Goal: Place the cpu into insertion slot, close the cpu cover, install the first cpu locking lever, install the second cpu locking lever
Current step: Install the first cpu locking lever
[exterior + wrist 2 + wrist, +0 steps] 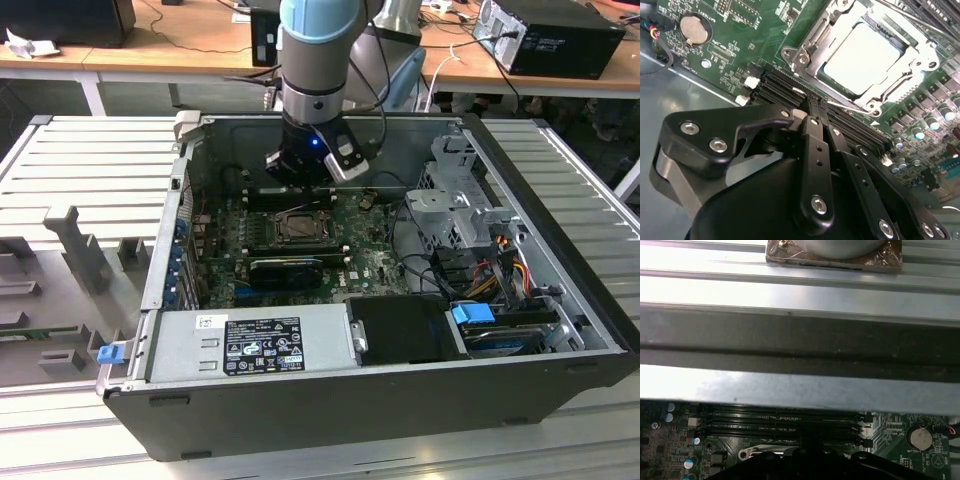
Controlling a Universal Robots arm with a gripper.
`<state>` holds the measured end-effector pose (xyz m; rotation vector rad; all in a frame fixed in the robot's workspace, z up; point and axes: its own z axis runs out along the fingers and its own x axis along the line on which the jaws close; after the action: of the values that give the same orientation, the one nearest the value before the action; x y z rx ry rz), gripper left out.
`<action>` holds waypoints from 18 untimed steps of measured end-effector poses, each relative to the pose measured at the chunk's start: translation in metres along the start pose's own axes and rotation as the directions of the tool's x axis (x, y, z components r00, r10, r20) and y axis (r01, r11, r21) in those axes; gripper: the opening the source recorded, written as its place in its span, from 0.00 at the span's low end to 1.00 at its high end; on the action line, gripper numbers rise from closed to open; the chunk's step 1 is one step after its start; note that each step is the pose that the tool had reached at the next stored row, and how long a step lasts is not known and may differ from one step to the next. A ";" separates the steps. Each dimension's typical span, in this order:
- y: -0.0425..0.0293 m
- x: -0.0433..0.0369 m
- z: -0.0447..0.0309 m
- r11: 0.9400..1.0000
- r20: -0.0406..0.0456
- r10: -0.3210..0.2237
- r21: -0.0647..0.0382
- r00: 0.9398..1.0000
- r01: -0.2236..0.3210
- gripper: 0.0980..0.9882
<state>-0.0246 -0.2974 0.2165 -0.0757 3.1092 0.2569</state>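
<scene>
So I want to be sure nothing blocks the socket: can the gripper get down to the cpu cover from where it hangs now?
Probably yes. The gripper hangs inside the open case, beside the cpu cover, over the memory slots. Only a locking lever lies between them, and the cover sits flat around the cpu.

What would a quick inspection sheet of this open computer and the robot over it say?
Surface: green circuit board inside an open grey metal computer case.
Job's things: silver-grey square cpu sits in the black insertion slot; dark-silver frame cpu cover lies down around it.
Clutter: round coin battery; long black memory slots.
Grippers: black tool, fingers together, holds nothing, poised over the memory slots beside the socket.
Cables: coloured wire bundle at the exterior view's right.
Surroundings: wooden desk behind.
</scene>
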 end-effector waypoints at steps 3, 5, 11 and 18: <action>-0.0003 -0.0016 0.0017 1.000 0.000 0.000 0.000 1.000 0.000 0.01; -0.0009 -0.0018 0.0053 1.000 0.000 0.000 0.000 1.000 0.000 0.01; -0.0019 -0.0030 0.0109 1.000 0.000 0.000 0.001 1.000 0.000 0.01; -0.0022 -0.0029 0.0124 1.000 -0.001 0.000 0.019 1.000 0.000 0.01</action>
<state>-0.0213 -0.2974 0.2040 -0.0757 3.1119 0.2269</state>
